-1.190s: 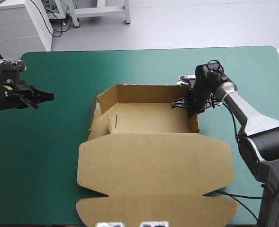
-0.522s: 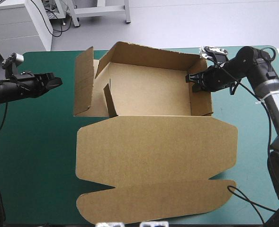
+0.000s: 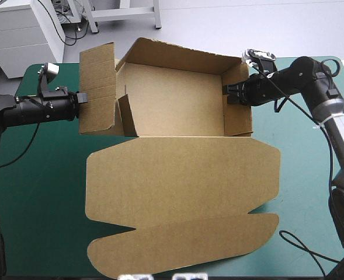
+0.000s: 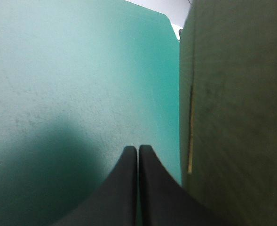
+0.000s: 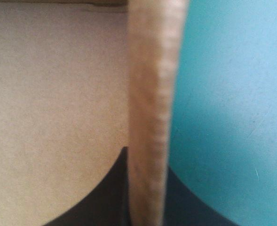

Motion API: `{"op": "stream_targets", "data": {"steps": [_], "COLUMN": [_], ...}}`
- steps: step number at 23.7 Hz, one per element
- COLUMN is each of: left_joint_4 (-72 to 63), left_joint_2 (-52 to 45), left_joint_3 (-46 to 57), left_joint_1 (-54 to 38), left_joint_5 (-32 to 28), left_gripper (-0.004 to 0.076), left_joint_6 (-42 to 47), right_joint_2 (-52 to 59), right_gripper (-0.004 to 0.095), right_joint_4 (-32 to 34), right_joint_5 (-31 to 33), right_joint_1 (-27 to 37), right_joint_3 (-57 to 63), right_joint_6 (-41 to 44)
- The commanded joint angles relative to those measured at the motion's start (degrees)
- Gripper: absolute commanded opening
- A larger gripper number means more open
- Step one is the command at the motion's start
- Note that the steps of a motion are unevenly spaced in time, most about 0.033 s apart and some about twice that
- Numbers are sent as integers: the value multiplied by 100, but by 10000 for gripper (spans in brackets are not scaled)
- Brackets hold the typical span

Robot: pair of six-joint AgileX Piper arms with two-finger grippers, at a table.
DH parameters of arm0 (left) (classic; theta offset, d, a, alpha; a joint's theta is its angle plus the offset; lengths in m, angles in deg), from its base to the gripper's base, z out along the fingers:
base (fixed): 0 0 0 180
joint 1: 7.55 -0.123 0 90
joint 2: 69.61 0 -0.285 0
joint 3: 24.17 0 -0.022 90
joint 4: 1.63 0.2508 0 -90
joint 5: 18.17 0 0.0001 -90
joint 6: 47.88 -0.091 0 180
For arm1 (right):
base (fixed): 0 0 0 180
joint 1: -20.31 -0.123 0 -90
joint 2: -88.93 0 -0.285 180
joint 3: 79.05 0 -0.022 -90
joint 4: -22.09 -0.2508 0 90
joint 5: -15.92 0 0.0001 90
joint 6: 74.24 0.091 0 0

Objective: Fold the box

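The brown box (image 3: 177, 111) is an open tray with its walls raised, tipped up at the back. Its lid (image 3: 183, 175) lies flat toward the table's front. My right gripper (image 3: 235, 93) is shut on the box's right wall; in the right wrist view the wall's edge (image 5: 150, 94) runs between my black fingers (image 5: 105, 188). My left gripper (image 3: 80, 98) is shut, its tip against the outer face of the loose left flap (image 3: 97, 87). In the left wrist view my gripper (image 4: 138, 149) shows its fingers meeting just beside the flap (image 4: 232, 117).
The teal-green cover (image 3: 37, 192) stretches left of the box, with a narrower strip (image 3: 306, 175) to its right. The lid's front flap (image 3: 183, 245) reaches close to the table's front edge.
The box has shifted left and tipped up more, held by my right gripper. My left gripper has moved right, from well clear of the box to the left flap.
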State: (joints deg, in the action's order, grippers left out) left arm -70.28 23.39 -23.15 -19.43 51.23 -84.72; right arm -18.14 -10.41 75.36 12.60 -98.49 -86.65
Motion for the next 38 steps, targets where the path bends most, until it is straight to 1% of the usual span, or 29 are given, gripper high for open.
{"op": "stream_targets", "data": {"steps": [1,4,7,13,14,19,25,28,31,33,35,38], "left_joint_4": [-518,-507,-506,-459,-473,-648,-791,-779,-754,-734,-715,-711], "left_joint_2": [-270,-386,-540,-628,-628,-628,-628,-628,-628,-628,-628,-628], "left_joint_3": [-142,-142,-142,-142,-142,-142,-142,-142,-142,-142,-142,-142], "left_joint_1": [113,139,139,151,230,596,596,596,596,596,596,596], "left_joint_5": [383,439,439,439,439,427,439,439,439,439,439,439], "left_gripper": [-8,-8,-8,1,29,218,345,440,519,539,538,538], "left_joint_6": [-55,-188,-188,-188,-188,-188,-188,-188,-188,-188,-188,-145], "right_joint_2": [317,317,307,296,296,296,296,296,296,296,296,296], "right_gripper": [-17,-17,-17,-17,-14,-11,-10,-5,-5,-5,-5,3], "right_joint_4": [-191,28,160,163,163,163,277,495,567,647,725,1030], "right_joint_5": [-435,-572,-562,-677,-733,-797,-867,-988,-1160,-1272,-1328,-1434], "right_joint_1": [-114,-165,-176,-176,-176,-176,-242,-373,-497,-576,-650,-851], "right_joint_3": [-145,-145,-145,-145,-145,-145,-145,-145,-145,-145,-145,-145], "right_joint_6": [-37,70,70,92,92,92,153,236,321,386,442,560]}}
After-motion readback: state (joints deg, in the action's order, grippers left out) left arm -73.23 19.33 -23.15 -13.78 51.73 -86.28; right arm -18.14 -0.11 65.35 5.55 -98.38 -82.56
